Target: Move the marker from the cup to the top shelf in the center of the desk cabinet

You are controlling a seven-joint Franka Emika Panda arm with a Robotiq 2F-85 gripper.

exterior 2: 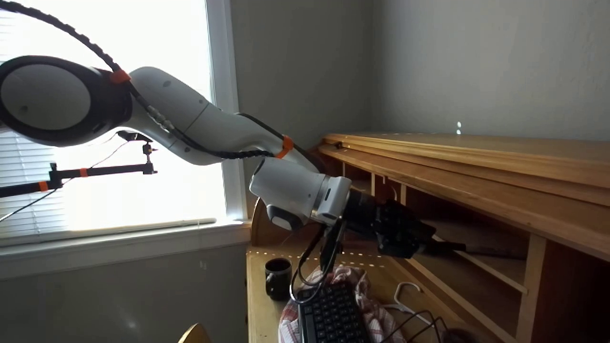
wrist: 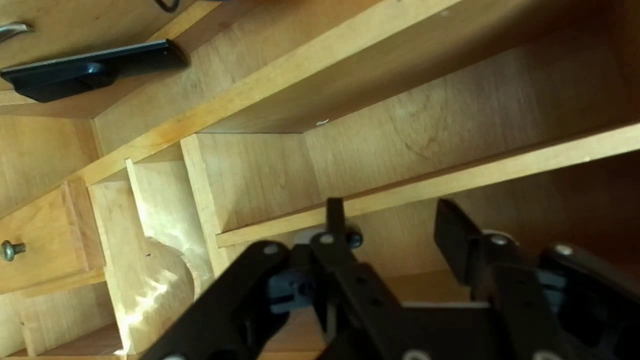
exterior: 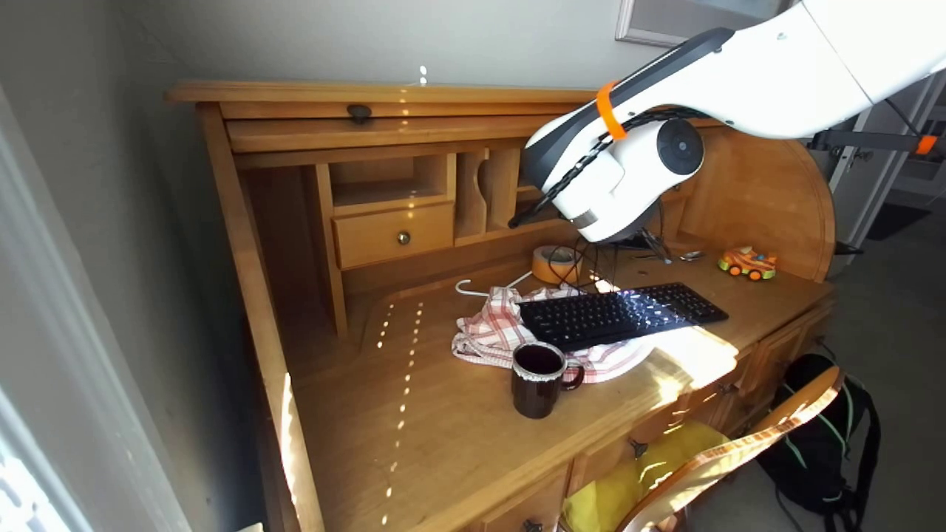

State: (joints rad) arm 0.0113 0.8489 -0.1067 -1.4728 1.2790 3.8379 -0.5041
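Note:
The desk cabinet [exterior: 295, 135] shows in both exterior views, also here [exterior 2: 476, 190]. My gripper [exterior 2: 450, 245] reaches into its centre top shelf [exterior 2: 495, 272]; an exterior view has it hidden behind the arm. The wrist view stands upside down. There my gripper [wrist: 392, 212] is open, its fingers apart before the shelf's edge [wrist: 400, 196]. A small dark rounded end, apparently the marker [wrist: 355, 238], shows behind one finger; the rest is hidden. A thin dark stick, seemingly the marker [exterior 2: 495, 251], extends past the fingertips inside the slot. The dark cup [exterior: 537, 395] stands upright; no stick shows in it.
A keyboard [exterior: 613, 314] lies on a checked cloth [exterior: 488, 336] beside the cup. A tape roll [exterior: 556, 264], a white hanger [exterior: 473, 290] and a toy car [exterior: 748, 263] are on the desk. Wooden dividers [wrist: 200, 185] border the slot. A chair [exterior: 739, 451] stands in front.

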